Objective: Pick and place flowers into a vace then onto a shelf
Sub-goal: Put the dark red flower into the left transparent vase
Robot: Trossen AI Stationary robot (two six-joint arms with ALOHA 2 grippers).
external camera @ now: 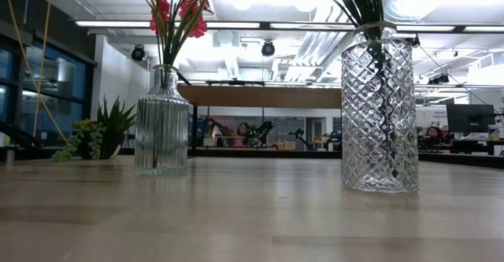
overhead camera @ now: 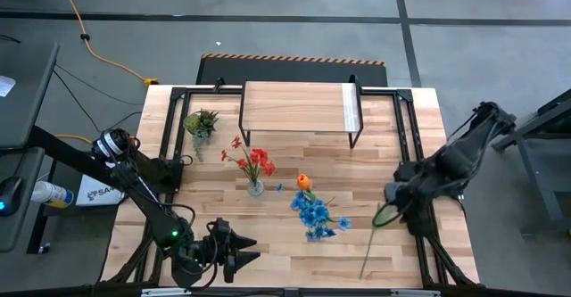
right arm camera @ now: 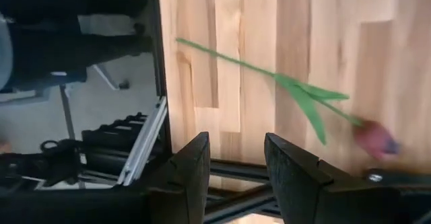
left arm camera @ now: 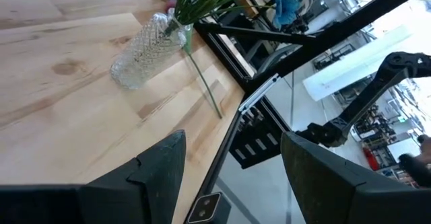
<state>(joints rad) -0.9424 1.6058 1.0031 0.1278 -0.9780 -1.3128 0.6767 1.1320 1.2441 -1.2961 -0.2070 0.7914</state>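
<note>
Red flowers (overhead camera: 256, 161) stand in a ribbed glass vase (external camera: 161, 120). Blue flowers (overhead camera: 314, 215) and an orange tulip (overhead camera: 304, 182) stand in a diamond-cut glass vase (external camera: 379, 108). A dark pink bud flower (right arm camera: 296, 89) lies flat on the table's right part, its bud (right arm camera: 374, 138) toward the far side and its stem (overhead camera: 370, 243) running toward the near edge. My right gripper (right arm camera: 237, 143) hangs open above the bud end (overhead camera: 393, 196), tilted steeply down, nothing between its fingers. My left gripper (overhead camera: 245, 252) waits open near the front edge. The shelf (overhead camera: 299, 108) stands at the far middle.
A small green potted plant (overhead camera: 202, 121) sits at the far left beside the shelf. The black frame (overhead camera: 412, 145) runs along the table's right edge, close to the lying flower. Bare wood lies between the two vases and the near edge.
</note>
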